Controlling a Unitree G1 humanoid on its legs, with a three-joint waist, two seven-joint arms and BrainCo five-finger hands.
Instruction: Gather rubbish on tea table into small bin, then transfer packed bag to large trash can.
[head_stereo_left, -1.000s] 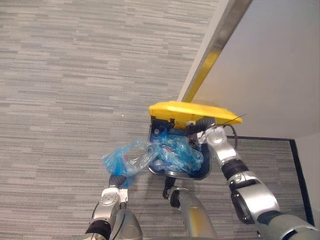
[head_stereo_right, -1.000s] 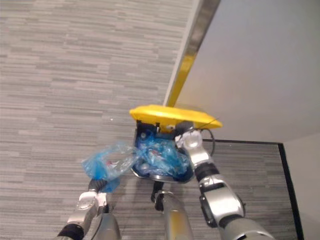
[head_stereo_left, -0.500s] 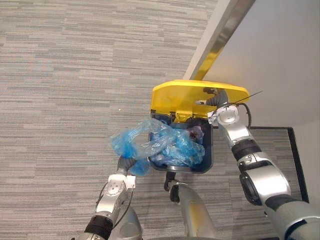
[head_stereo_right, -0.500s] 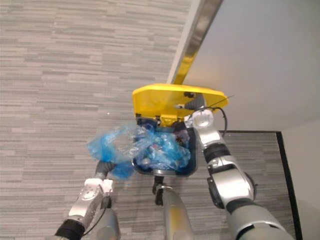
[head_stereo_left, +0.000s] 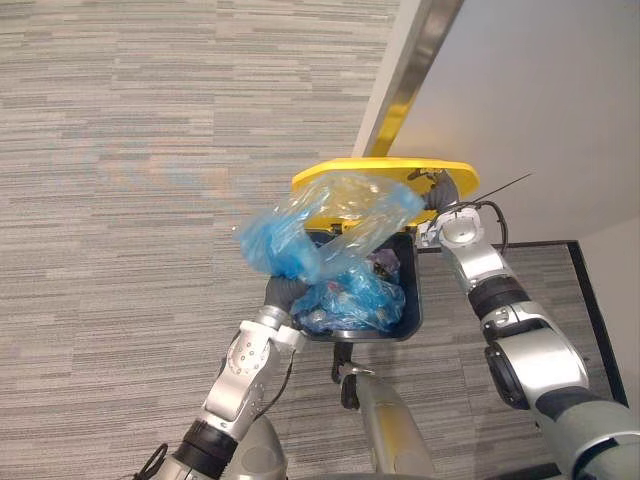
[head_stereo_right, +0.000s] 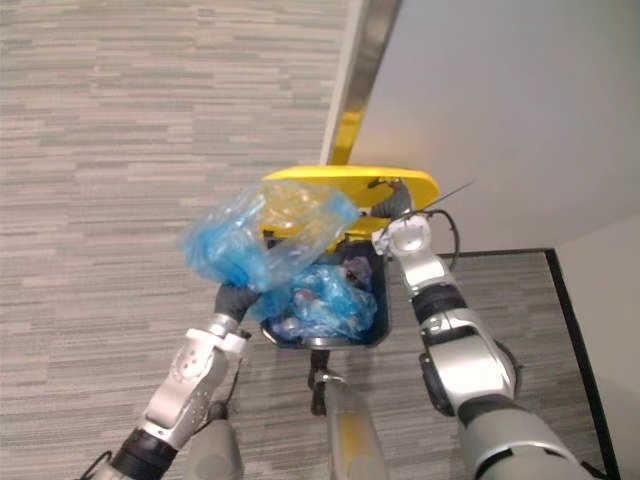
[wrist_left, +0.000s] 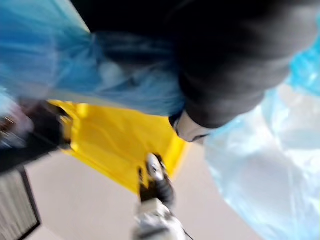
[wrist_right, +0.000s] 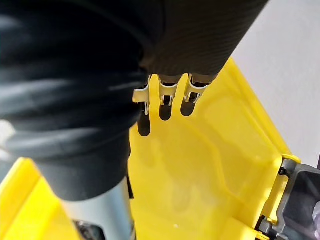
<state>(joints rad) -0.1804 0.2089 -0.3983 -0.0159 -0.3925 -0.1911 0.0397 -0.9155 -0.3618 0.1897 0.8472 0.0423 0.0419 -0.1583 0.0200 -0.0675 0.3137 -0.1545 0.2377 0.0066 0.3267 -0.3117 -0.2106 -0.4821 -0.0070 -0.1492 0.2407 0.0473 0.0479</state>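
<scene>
- Up front, the left hand (head_stereo_left: 283, 293) meets the blue bag (head_stereo_left: 320, 235), which stands raised over the large trash can (head_stereo_left: 413, 292); plastic hides the grip, so I cannot tell how it holds.
- Right hand (head_stereo_left: 438, 190), fingers (wrist_right: 167, 92) straight, rests against the inside of the raised yellow lid (head_stereo_left: 385, 168).
- More blue plastic (head_stereo_left: 352, 298) lies inside the can.

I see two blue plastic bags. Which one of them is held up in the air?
The crumpled blue plastic bag held up by the left robot hand, in front of the yellow lid. The other blue bag lies inside the dark bin.
</scene>
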